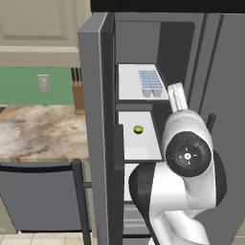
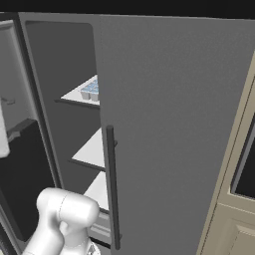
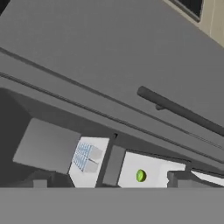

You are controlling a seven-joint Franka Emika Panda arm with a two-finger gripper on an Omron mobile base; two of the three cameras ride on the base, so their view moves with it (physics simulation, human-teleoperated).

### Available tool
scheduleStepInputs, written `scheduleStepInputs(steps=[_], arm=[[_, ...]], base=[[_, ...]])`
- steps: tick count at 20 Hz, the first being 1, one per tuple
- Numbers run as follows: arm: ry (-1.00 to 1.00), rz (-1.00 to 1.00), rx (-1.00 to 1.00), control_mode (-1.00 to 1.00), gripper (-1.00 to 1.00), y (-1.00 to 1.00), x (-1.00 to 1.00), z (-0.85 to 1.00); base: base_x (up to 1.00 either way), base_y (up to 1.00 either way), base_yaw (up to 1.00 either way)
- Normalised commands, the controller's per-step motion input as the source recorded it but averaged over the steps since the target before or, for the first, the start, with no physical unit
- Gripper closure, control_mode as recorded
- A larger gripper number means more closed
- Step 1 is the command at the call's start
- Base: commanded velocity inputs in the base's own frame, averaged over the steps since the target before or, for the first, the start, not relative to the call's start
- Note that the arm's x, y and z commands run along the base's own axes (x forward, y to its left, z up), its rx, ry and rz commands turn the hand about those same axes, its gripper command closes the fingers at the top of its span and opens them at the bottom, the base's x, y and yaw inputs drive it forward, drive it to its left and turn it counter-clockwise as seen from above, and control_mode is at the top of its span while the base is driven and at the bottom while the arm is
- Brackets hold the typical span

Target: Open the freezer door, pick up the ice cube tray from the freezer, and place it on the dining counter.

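One step is done: the freezer door [image 1: 93, 119] is standing open. The ice cube tray [image 1: 150, 83] is sitting untouched on the top shelf [image 1: 131, 83], at twelve o'clock from the green item [image 1: 138, 129]. The gripper's jaws are spread wide, holding nothing; pickup and placement are remaining.

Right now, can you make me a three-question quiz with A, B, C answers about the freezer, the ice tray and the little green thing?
1. Where is the ice cube tray?
A. on the top white shelf
B. in a drawer
C. on the marble counter

2. What colour is the small round item on the shelf below the tray?
A. red
B. green
C. yellow

3. How is the freezer door?
A. shut
B. swung open
C. taken off

Answers:
1 A, the tray sits on the highest white shelf inside the freezer.
2 B, it looks bright green against the white shelf.
3 B, the shelves inside are in plain sight.
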Motion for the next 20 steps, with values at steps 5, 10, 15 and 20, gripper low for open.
scheduleStepInputs(steps=[5, 10, 15, 20], arm=[[-0.02, -0.09, 0.17, -1.00, -1.00, -0.04, 0.21, 0.14], [0.00, 0.00, 0.13, -1.00, -1.00, -0.11, 0.36, 0.15], [-0.01, 0.00, 0.08, -1.00, -1.00, -0.11, 0.40, 0.00], [-0.03, 0.00, 0.05, -1.00, -1.00, -0.17, 0.34, -0.01]], base=[[0.00, 0.00, 0.00], [0.00, 0.00, 0.00], [0.00, 0.00, 0.00], [0.00, 0.00, 0.00]])
